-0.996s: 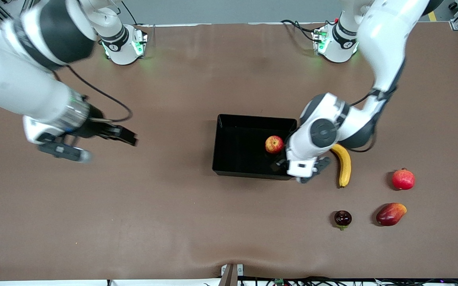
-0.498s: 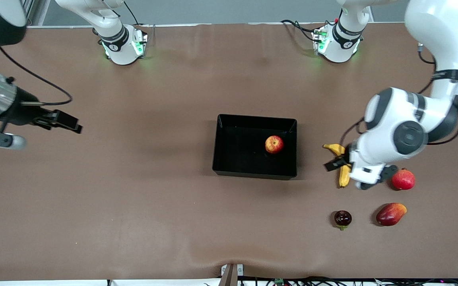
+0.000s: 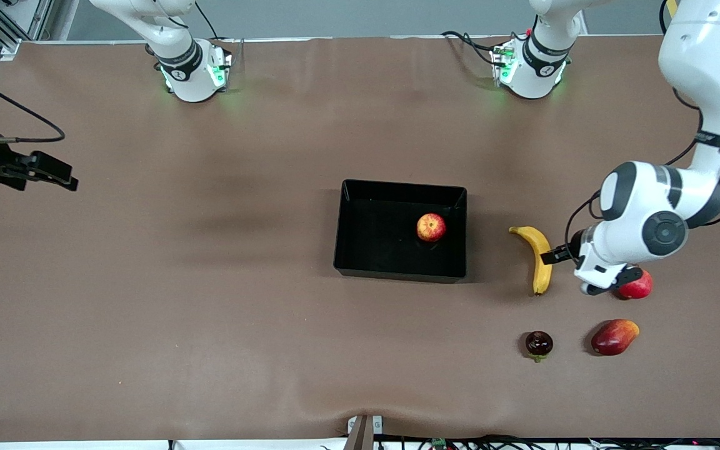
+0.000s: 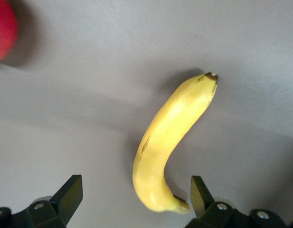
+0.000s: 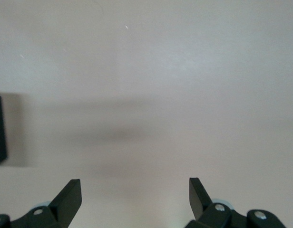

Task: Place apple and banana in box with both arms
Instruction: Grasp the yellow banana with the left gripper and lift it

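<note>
Risk: the banana (image 3: 538, 258) lies flat on the tabletop (image 3: 210, 312), curved and smooth. A pinch near its tip rather than mid-length could make it swing or slip out on the lift. The red round fruit (image 3: 638, 286) lies just beside the left hand (image 3: 565, 254), partly under the wrist, and could get nudged on descent. The box (image 3: 342, 231) wall facing the banana is upright, so a low carry might clip it.

Apple (image 3: 431, 227) sits in the box, toward the left arm's end. Banana lies outside, between the box and the red round fruit.

Pose: left arm reaches down from its base, elbow bent, hand released and spread, hanging over the tabletop at the banana's edge; in the wrist view the fingers (image 4: 65, 192) straddle the banana's end. Right hand (image 3: 41, 170), released and empty, waits over bare tabletop at the right arm's end.
</note>
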You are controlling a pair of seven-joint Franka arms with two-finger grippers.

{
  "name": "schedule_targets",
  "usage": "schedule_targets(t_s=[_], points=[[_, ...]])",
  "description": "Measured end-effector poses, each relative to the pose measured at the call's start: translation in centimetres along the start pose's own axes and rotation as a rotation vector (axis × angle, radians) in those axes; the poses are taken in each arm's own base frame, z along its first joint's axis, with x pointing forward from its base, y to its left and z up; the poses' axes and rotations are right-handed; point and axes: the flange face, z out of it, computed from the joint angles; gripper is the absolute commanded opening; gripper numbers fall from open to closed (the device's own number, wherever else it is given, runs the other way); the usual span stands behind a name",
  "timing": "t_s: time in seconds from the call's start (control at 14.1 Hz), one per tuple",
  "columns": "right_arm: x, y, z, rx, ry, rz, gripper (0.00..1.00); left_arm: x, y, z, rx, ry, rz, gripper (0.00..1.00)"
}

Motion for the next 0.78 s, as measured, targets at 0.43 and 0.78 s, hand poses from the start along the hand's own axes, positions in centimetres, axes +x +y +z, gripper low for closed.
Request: schedule_targets(t_s=[0.43, 0.78], points=[[-0.7, 3.3, 2.4, -0.029, -0.057, 0.003, 1.0, 0.0, 0.8, 5.3, -0.018, -0.054, 0.014, 0.29], [-0.8, 4.2, 2.6, -0.027, -0.061, -0.013, 1.0, -0.1, 1.3, 4.6, -0.026, -0.04, 0.022, 0.0]])
